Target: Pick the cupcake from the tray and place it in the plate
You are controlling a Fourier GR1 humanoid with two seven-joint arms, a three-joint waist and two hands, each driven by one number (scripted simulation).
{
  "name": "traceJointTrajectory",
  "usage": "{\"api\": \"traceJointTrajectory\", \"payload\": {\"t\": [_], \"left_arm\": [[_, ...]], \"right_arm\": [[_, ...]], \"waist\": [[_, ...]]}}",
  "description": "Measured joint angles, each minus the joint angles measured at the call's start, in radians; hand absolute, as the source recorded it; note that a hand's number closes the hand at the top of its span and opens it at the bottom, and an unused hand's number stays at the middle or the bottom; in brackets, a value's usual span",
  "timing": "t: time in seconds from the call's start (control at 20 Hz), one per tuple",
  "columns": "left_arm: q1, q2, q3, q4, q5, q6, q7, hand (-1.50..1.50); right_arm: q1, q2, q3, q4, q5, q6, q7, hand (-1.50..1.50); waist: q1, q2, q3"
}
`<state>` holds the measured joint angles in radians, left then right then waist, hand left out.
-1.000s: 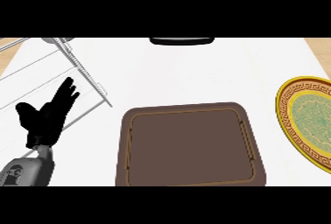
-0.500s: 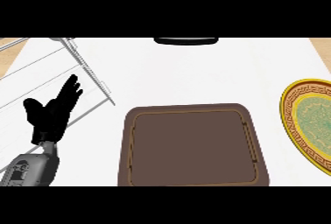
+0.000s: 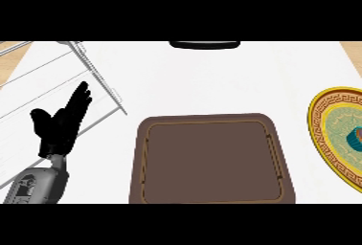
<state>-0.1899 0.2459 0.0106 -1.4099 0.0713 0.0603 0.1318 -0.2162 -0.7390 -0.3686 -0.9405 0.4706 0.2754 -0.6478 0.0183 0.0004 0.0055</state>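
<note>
**Cupcake at the plate, left hand idle**

Head view: the left hand (image 3: 60,125) rests open, fingers straight, holding nothing. Right of it lies the brown tray (image 3: 209,195); farther right, the plate (image 3: 326,125) carries the cupcake (image 3: 354,138), cut by the edge.

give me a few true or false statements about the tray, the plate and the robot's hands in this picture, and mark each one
1. The brown tray has nothing lying in it. True.
2. The left hand is curled round a cupcake. False: its fingers are straight and it holds nothing.
3. The plate lies at the right edge of the view, to the right of the tray. True.
4. The right hand rests on the tray's rim. False: no right hand shows in this view.
5. A small teal object sits on the plate at the picture's right edge. True; too little of it shows to tell what it is.
6. The wire rack stands to the right of the plate. False: it is at the upper left, beside the left hand.
</note>
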Motion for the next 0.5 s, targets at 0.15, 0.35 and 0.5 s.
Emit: {"api": "traceJointTrajectory", "payload": {"t": [0.15,0.35,0.5], "left_arm": [[0.005,0.002,0.007,-0.005,0.003,-0.008,0.004,0.00],[0.012,0.007,0.017,-0.005,0.004,-0.011,0.004,0.00],[0.021,0.007,0.019,-0.018,0.005,-0.012,0.017,0.00]], "right_arm": [[-0.044,0.001,-0.013,0.062,-0.016,-0.008,-0.088,-1.50],[-0.072,0.010,-0.056,0.062,-0.112,0.047,-0.178,-1.50],[-0.078,0.014,-0.080,0.033,-0.209,0.109,-0.166,-1.50]], "waist": [[-0.004,-0.001,0.000],[-0.014,-0.004,-0.001],[-0.021,-0.007,-0.002]]}}
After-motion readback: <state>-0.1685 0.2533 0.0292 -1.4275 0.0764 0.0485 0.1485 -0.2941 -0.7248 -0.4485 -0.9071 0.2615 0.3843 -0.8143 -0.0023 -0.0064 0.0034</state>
